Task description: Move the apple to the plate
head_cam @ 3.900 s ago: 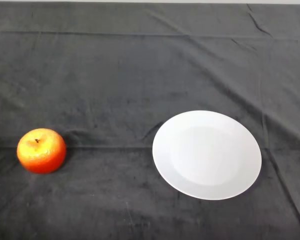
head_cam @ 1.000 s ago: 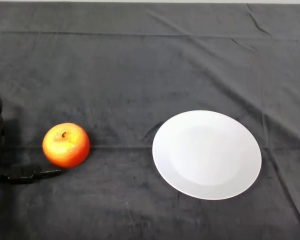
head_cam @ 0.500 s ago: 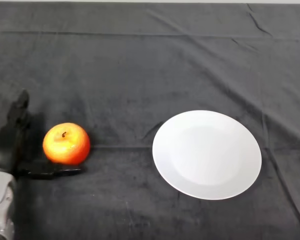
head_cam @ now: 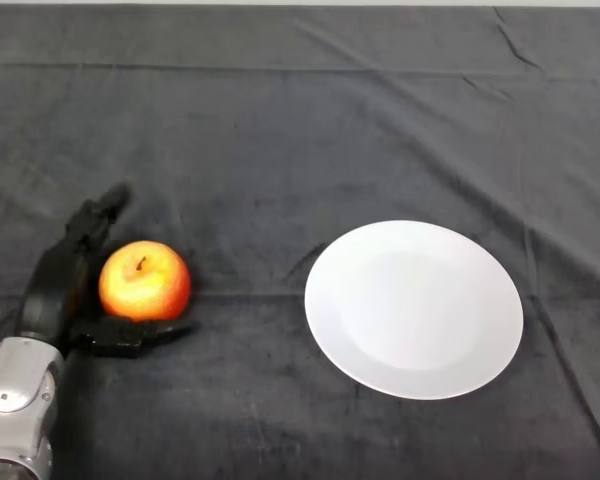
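— So, any writing or brand mark to read anywhere?

— None that I can make out. The plate (head_cam: 414, 309) is plain white and unmarked, and the apple (head_cam: 145, 281) carries no sticker on the side that shows.

— How does the apple look?

— Round and glossy, red-orange around its flanks and fading to yellow near the top, with a short dark stem standing in the dimple. It sits upright on the dark cloth (head_cam: 300, 120) that covers the counter.

— And where is it, taking the plate as the mark?

— Well to the left of the plate, about level with the plate's upper half, with a stretch of bare cloth between them. It is not on the plate.

— What about the robot hand?

— The robot hand (head_cam: 58, 288) is on the far side of the apple from the plate. Its fingers (head_cam: 92, 222) curve up behind the fruit and its thumb (head_cam: 130, 335) lies along the cloth just under the near side, so the apple sits in the cup between them. Whether the grip is actually closed on the fruit, I cannot tell. The silver-grey forearm (head_cam: 15, 410) runs down from there, farther still from the plate.
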Tool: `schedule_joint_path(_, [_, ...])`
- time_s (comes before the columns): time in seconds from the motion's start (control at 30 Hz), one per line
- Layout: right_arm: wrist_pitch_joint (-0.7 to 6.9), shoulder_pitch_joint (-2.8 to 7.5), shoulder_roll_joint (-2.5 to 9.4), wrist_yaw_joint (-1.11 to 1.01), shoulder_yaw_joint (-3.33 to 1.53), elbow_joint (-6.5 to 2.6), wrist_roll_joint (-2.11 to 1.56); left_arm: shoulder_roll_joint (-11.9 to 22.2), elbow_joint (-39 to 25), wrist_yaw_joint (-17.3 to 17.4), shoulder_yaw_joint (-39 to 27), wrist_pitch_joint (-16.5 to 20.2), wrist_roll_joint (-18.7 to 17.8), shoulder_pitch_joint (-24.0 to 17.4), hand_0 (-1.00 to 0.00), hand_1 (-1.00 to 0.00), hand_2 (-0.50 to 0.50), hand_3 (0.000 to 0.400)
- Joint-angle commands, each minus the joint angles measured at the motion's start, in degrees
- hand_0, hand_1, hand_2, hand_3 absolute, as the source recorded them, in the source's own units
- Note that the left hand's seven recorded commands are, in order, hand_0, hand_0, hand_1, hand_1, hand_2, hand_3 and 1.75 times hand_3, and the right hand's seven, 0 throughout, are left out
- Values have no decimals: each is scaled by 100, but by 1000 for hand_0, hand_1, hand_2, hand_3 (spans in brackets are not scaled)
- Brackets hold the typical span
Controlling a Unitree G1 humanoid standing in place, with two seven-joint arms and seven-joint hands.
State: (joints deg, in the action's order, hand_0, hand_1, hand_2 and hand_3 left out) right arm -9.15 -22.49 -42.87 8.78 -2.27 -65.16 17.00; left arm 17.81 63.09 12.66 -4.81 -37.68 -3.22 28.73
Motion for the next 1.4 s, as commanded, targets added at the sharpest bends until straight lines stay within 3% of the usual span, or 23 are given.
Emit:
schedule_joint_path(0.03, [73,264,277,3,-61,-63,-26,-14,137,72,215,-55,143,204,-1000,-1000,0,400])
schedule_joint_path(0.3, [72,262,277,3,-61,-66,-25,56,160,60,291,-35,166,368,-1000,-1000,0,400])
schedule_joint_path(0.6, [69,259,276,4,-61,-72,-24,50,122,-140,321,-194,237,844,-1000,-1000,0,400])
schedule_joint_path(1.17, [58,249,276,6,-64,-93,-20,-669,99,-835,923,-1061,651,1377,-1000,-1000,0,400])
schedule_joint_path(1.4, [52,243,275,8,-66,-105,-18,-992,222,-929,1468,-1309,546,1507,-1000,-1000,0,400])
